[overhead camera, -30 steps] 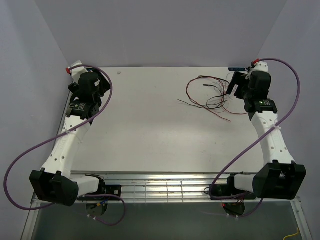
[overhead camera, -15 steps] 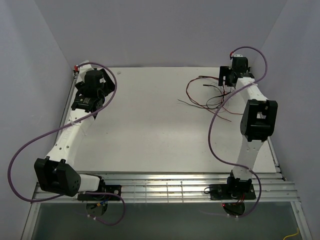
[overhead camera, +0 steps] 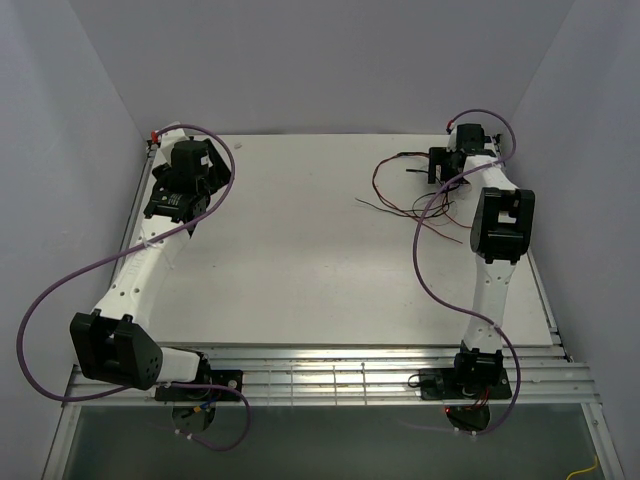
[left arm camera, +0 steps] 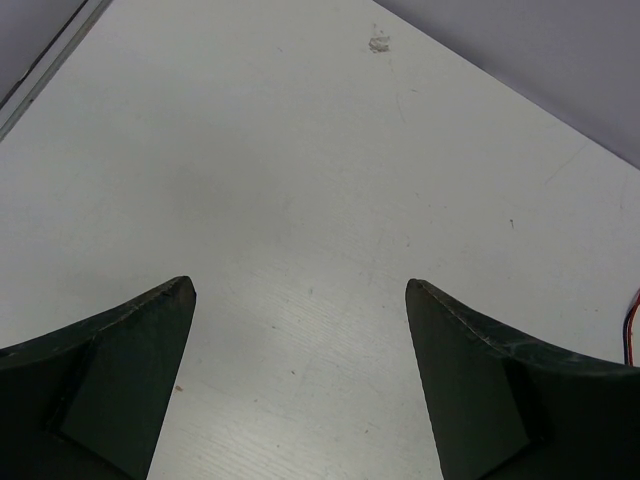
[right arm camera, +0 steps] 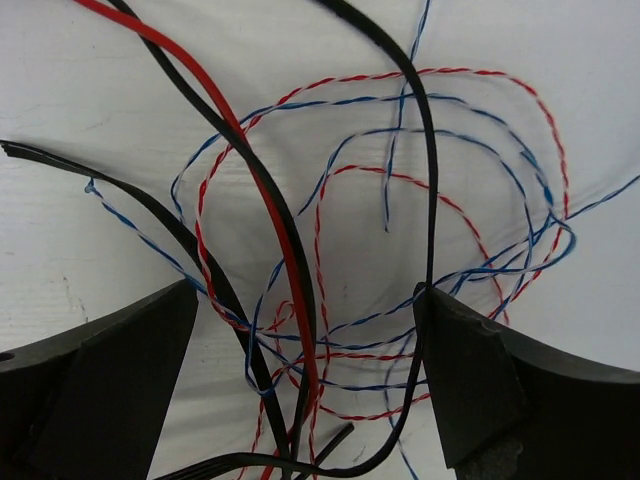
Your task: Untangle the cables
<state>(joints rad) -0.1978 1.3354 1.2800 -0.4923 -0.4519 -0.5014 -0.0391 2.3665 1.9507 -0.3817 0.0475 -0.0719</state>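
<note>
The cables (overhead camera: 412,190) lie in a loose tangle on the white table (overhead camera: 300,250) at the far right: thin dark red, black and pale wires. My right gripper (overhead camera: 438,165) hangs over the tangle's far right part. In the right wrist view it (right arm camera: 303,290) is open and close above the table. A red wire (right arm camera: 270,215), black wires (right arm camera: 425,150) and thin twisted red and blue strands (right arm camera: 480,150) run between its fingers, none pinched. My left gripper (overhead camera: 200,165) is at the far left, open and empty over bare table (left arm camera: 300,282).
Thick purple cables (overhead camera: 430,270) loop off both arms. Grey walls close the table at the back and sides. A small mark (left arm camera: 378,42) is on the table near the back wall. A bit of red and black wire (left arm camera: 633,320) shows at the left wrist view's right edge.
My right arm has lowered the gripper and swung it to the left, over the tangle. My left arm shifted slightly to the right. The cables lie as before.
</note>
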